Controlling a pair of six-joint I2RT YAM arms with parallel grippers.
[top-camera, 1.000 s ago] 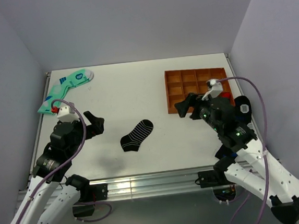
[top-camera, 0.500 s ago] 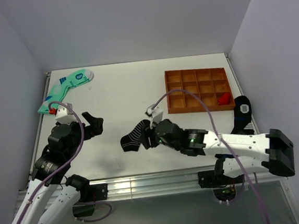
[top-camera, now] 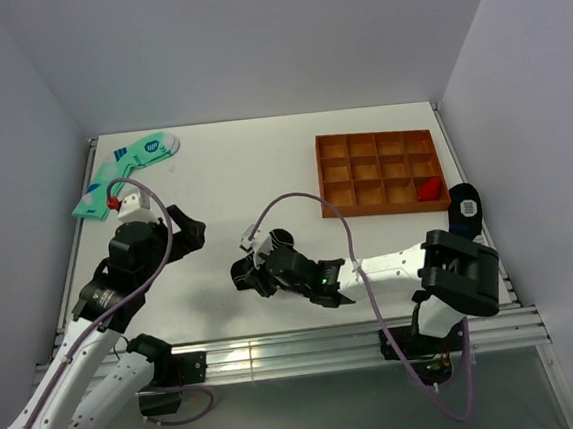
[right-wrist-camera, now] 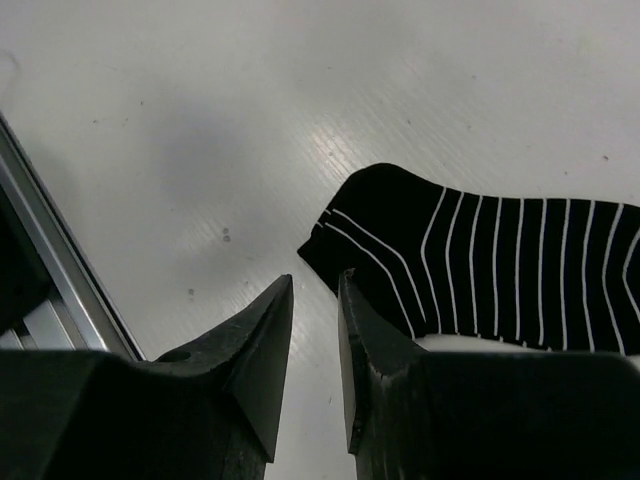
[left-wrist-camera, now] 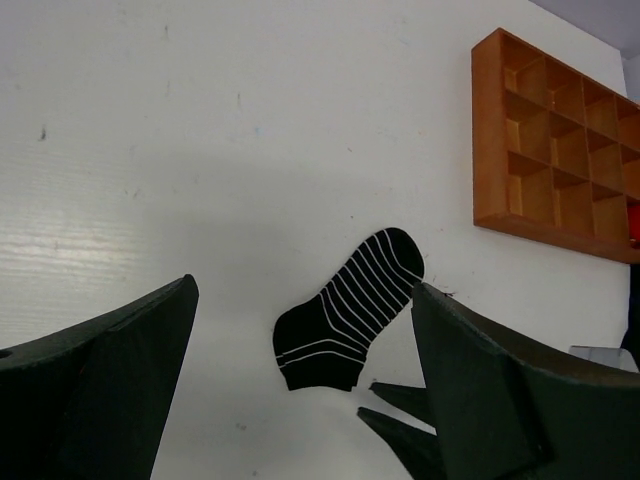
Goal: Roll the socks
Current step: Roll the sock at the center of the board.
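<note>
From above, the short black knit sock with thin white stripes (top-camera: 239,273) lies flat on the smooth white table (top-camera: 263,176), left of the brown wooden compartment tray (top-camera: 378,171) and nearer.

At the left wrist, the left gripper (left-wrist-camera: 300,290) is spread wide.

At the right wrist, the right gripper (right-wrist-camera: 315,285) leaves only a thin slit at the sock's cuff end. Whether it pinches the knit, I cannot tell.
</note>
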